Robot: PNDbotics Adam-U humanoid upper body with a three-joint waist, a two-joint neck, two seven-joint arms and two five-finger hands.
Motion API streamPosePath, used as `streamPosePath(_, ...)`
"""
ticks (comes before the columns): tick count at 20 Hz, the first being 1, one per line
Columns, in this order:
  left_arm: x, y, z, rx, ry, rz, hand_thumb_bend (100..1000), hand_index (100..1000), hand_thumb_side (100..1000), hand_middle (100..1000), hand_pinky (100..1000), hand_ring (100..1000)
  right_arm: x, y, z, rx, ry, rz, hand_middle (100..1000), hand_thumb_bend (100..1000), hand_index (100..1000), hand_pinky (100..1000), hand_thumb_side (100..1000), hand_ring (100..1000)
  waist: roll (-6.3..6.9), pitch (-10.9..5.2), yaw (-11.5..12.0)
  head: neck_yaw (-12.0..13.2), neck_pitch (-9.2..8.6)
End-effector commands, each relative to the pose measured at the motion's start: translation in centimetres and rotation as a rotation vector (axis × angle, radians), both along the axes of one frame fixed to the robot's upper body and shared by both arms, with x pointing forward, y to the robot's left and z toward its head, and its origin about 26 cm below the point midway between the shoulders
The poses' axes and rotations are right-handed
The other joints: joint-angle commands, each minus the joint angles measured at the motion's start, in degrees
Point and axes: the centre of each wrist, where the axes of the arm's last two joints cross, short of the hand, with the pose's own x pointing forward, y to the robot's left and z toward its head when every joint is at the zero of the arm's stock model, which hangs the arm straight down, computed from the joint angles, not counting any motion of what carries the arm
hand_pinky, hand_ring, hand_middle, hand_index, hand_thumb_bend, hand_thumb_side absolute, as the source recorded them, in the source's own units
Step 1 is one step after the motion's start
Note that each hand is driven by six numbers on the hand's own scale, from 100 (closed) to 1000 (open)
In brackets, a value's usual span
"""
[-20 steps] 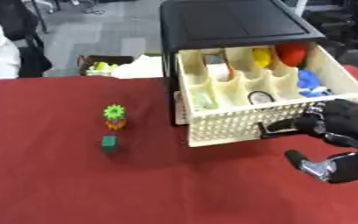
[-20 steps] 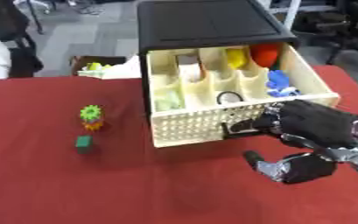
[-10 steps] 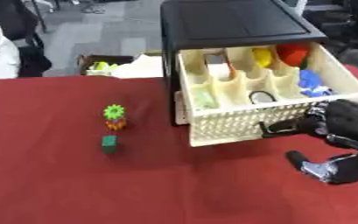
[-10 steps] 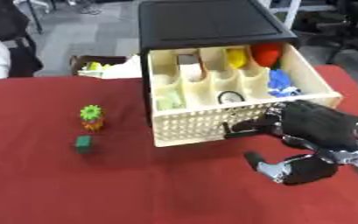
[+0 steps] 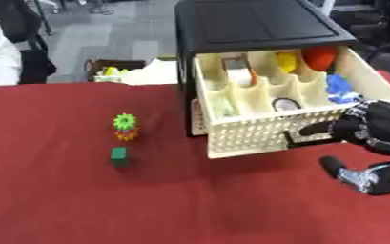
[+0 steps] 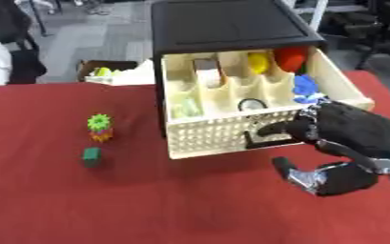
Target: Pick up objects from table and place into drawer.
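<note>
Now right hand (image 6: 348,138) fingers seemingly hooking drawer (image 6: 231,133) handle

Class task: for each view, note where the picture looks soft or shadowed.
Left eye view: the right hand looks smeared at the drawer front; the green block casts a faint shadow. Right eye view: drawer contents read as soft colour blobs; the toy gears lack crisp edges.

A matt red cloth (image 5: 81,200) covers the table; the cream drawer (image 5: 256,136) front looks like perforated plastic.
</note>
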Motion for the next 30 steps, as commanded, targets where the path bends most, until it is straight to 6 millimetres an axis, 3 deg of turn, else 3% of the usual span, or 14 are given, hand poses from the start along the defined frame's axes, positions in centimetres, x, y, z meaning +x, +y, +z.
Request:
streamPosePath(1,-0.2,0.1,0.7,0.009,-0.028,-0.001,100,746,860,699,717,746,-0.3,-0.1,1.7,-0.003,-0.039,0.016,100,100,849,100,1000,113,-0.21,-0.93,-0.16,0.26,0.51)
streamPosePath(10,-0.2,0.2,0.7,0.009,-0.028,0.003,100,746,860,700,717,747,-0.5,-0.6,2.3,0.058,-0.066,0.055,100,100,839,100,1000,100,-0.07,-0.97,-0.38,0.81,0.79)
streamPosePath(18,-0.3,0.3,0.6,0.004,-0.030,0.011,100,747,859,701,716,748,-0.6,-1.1,3.1,0.244,-0.080,0.109,100,100,795,100,1000,100,0.28,-0.89,-0.74,2.93,1.05)
streamPosePath(24,-0.3,0.3,0.6,-0.002,-0.031,0.012,100,747,860,701,716,748,-0.5,-1.0,2.9,0.519,-0.043,0.197,100,100,758,100,1000,100,0.62,-0.84,-0.69,3.69,1.04)
streamPosePath(30,-0.2,0.2,0.7,-0.009,-0.035,0.011,100,748,861,702,715,749,-0.2,-0.5,2.1,0.951,-0.014,0.397,100,100,824,100,1000,121,1.08,-0.48,-0.71,3.93,1.21)
